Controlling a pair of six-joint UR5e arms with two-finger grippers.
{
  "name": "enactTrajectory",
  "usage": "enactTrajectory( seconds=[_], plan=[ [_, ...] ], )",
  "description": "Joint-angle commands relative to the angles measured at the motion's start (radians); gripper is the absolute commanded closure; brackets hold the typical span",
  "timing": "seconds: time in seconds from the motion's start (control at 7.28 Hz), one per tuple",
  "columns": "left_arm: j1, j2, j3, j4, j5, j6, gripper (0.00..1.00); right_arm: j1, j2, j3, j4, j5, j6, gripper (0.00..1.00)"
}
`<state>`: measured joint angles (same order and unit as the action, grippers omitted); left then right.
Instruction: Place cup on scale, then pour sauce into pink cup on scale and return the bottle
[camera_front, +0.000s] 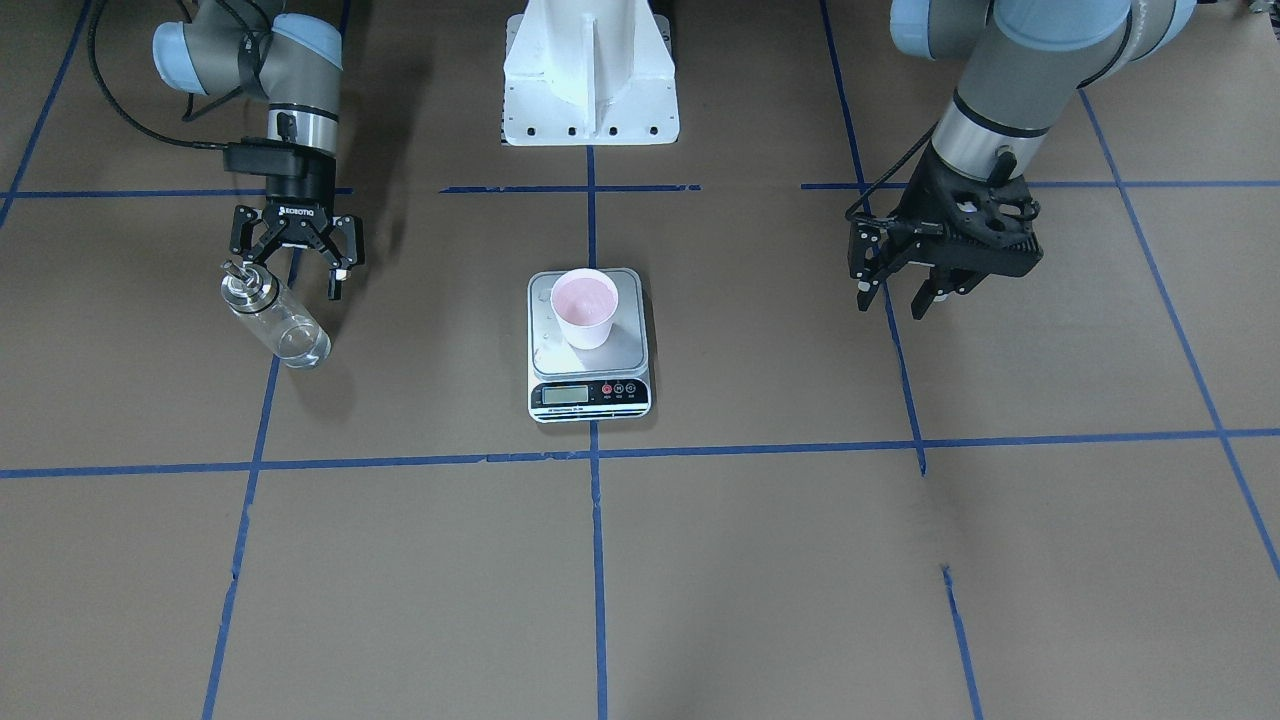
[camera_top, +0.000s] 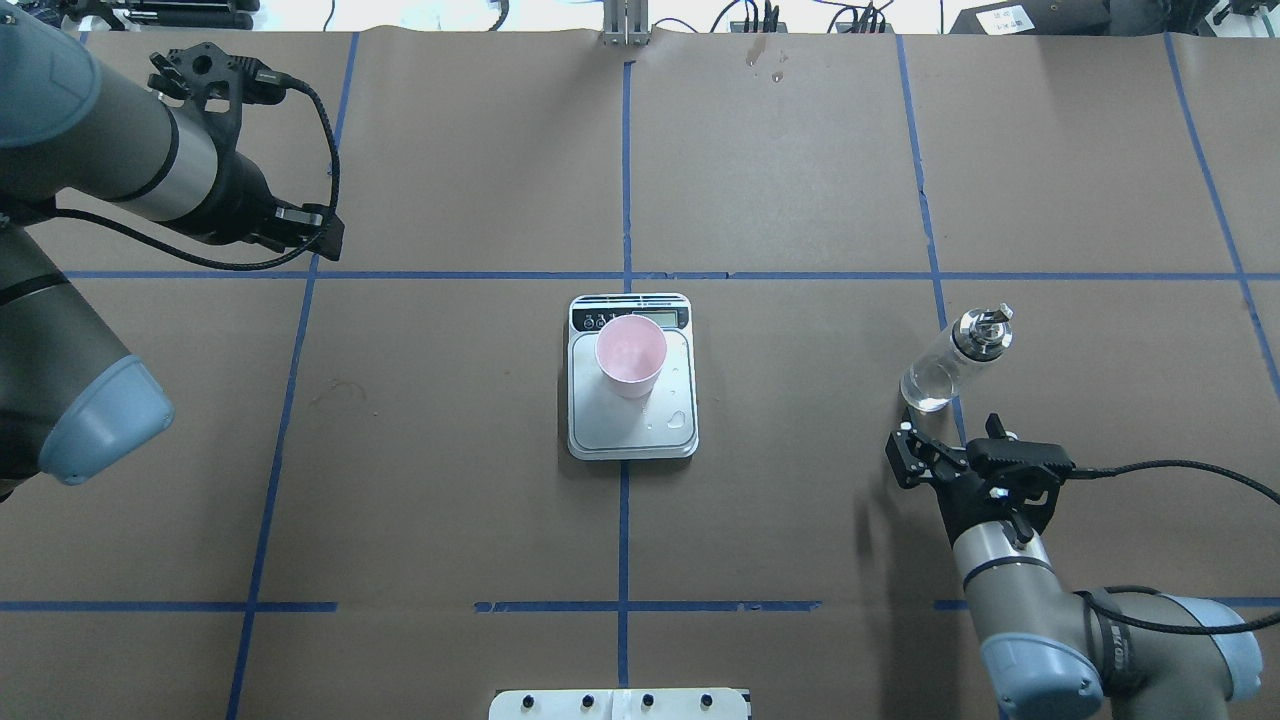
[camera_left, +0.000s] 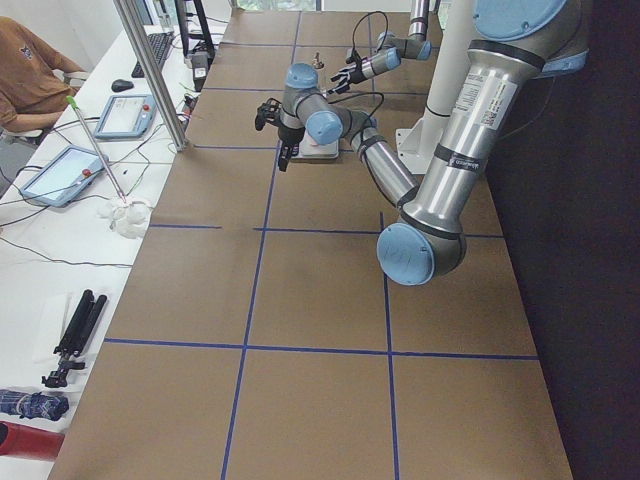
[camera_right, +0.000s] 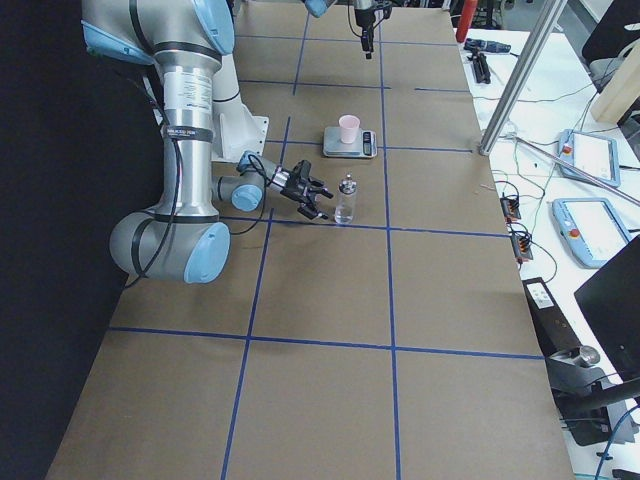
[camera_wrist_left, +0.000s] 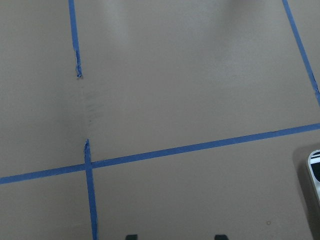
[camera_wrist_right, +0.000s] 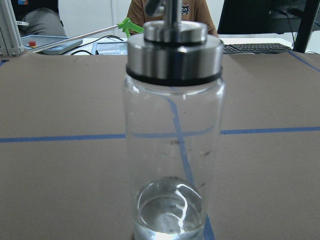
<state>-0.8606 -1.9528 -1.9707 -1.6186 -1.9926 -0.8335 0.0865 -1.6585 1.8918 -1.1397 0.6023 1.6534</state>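
We are seeing the right end effector (camera_front: 290, 272) spread, gripping nothing — the bottle (camera_front: 275, 322) is standing on the counter (camera_front: 700, 560) just ahead of it. Smooth glass, nearly empty: we are judging it light, slippery, breakable — best gripped mid-wall, below the cap (camera_front: 243, 285).

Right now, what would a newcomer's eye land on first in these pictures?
A pale pink cup standing on the small scale at the table's centre catches the eye first. Next comes the clear bottle with its silver cap, upright on a blue tape line on the robot's right, a little liquid at its bottom. The right gripper hovers close by it, jaws open.
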Motion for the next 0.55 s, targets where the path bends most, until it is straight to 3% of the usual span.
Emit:
enactTrajectory(
  seconds=[0.0, 0.27, 0.41],
  plan=[
    [0.000, 0.002, 0.001, -0.001, 0.000, 0.001, 0.39, -0.060, -0.103, 0.090, 0.000, 0.011, -0.001, 0.00],
    [0.000, 0.008, 0.003, -0.001, 0.000, 0.011, 0.39, -0.059, -0.174, 0.151, 0.002, 0.094, -0.020, 0.00],
    [0.000, 0.011, 0.006, -0.001, 0.000, 0.022, 0.39, -0.059, -0.229, 0.171, 0.061, 0.126, -0.055, 0.00]
  ],
)
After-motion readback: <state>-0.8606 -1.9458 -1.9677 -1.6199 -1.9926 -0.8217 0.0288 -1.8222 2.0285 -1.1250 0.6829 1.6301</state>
